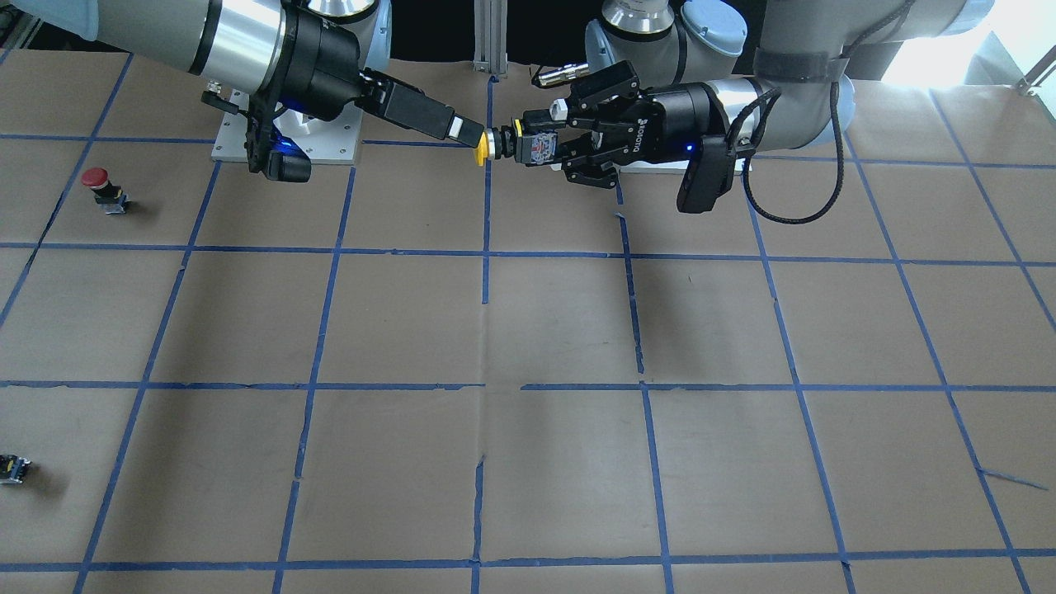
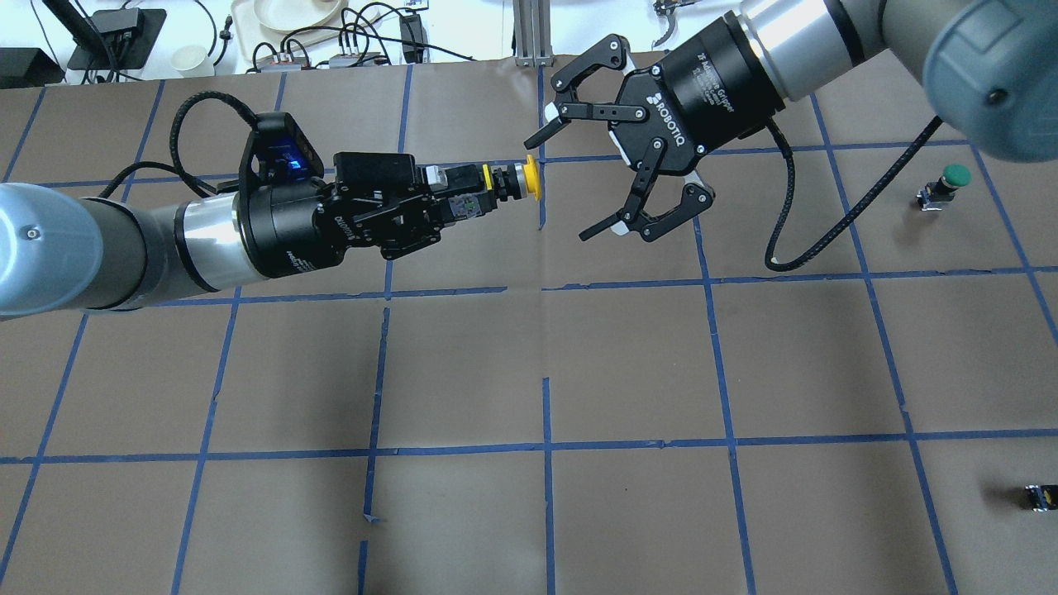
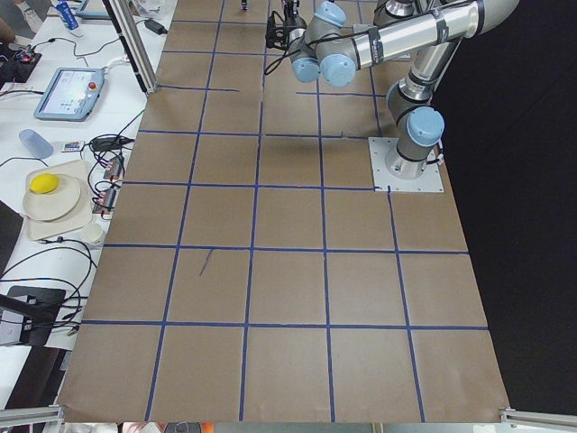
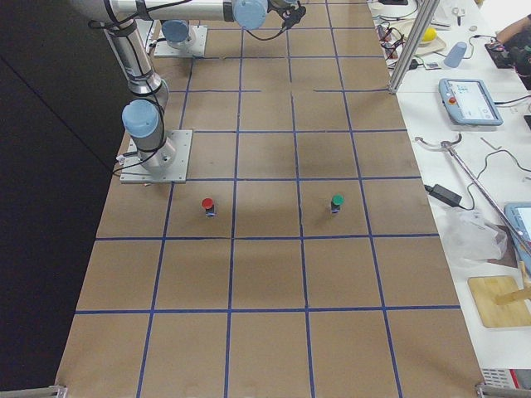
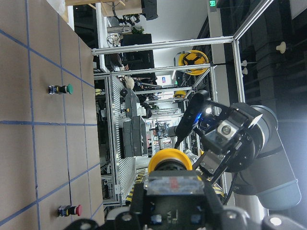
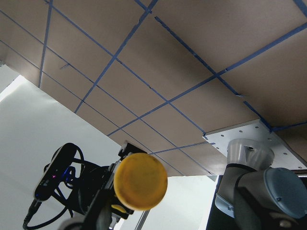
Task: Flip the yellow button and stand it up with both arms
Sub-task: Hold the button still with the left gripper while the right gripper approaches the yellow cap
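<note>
The left claw (image 2: 473,193) is clamped on the black-and-grey body of the yellow button (image 2: 517,182). It holds the button level in the air above the bench (image 1: 561,330), a brown surface ruled into squares with blue tape. The button's round cap points away from that claw, straight at the right claw (image 2: 564,185).

The right claw's fingers are spread wide apart and grip nothing. The yellow button's cap sits just at the mouth of that gap, close to one fingertip; whether they touch cannot be told. From the right wrist camera the cap shows face-on as a plain yellow disc.

"ROBOTIQ" is printed in white on the right claw's palm in the overhead view. The same word shows on the left claw in the front-facing view. A smaller line of white print on the right claw's collar is too fine to read with certainty. The yellow button's body carries a small label with red and blue marks, also too small to read.

Well away from the yellow button, beyond the right claw, a red-capped button (image 1: 97,183) and a green-capped button (image 2: 955,175) stand upright on the bench.
</note>
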`<action>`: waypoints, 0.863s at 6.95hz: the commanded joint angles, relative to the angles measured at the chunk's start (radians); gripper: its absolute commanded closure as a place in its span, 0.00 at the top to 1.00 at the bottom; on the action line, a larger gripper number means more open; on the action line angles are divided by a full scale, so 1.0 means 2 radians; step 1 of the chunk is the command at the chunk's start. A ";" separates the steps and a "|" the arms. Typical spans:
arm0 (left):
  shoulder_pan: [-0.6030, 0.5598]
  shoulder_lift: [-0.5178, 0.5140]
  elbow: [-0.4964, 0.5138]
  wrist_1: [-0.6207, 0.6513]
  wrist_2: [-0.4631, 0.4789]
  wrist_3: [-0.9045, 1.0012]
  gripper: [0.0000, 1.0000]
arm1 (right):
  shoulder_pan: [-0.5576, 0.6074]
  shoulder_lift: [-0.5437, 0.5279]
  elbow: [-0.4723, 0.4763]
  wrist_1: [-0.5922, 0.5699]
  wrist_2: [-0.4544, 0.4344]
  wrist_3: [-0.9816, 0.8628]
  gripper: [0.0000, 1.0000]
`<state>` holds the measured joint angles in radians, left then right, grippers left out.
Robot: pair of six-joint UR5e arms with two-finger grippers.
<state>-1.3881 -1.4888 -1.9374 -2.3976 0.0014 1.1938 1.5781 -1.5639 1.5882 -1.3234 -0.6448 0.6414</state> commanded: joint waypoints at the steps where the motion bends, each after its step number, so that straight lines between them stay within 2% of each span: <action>1: 0.000 0.000 0.000 0.000 0.000 0.001 0.03 | 0.002 0.007 -0.002 -0.002 0.006 0.000 0.90; 3: 0.000 0.001 0.001 0.000 -0.001 0.000 0.03 | 0.003 0.011 -0.003 -0.008 0.006 -0.001 0.89; 4: 0.000 0.001 0.001 0.000 -0.001 0.000 0.03 | 0.003 0.010 -0.003 -0.008 0.006 -0.001 0.83; 6: 0.000 0.001 0.001 0.000 -0.001 0.000 0.03 | 0.003 0.013 -0.005 -0.010 0.009 0.001 0.83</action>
<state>-1.3882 -1.4865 -1.9359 -2.3976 0.0001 1.1935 1.5835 -1.5412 1.5806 -1.3422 -0.6288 0.6422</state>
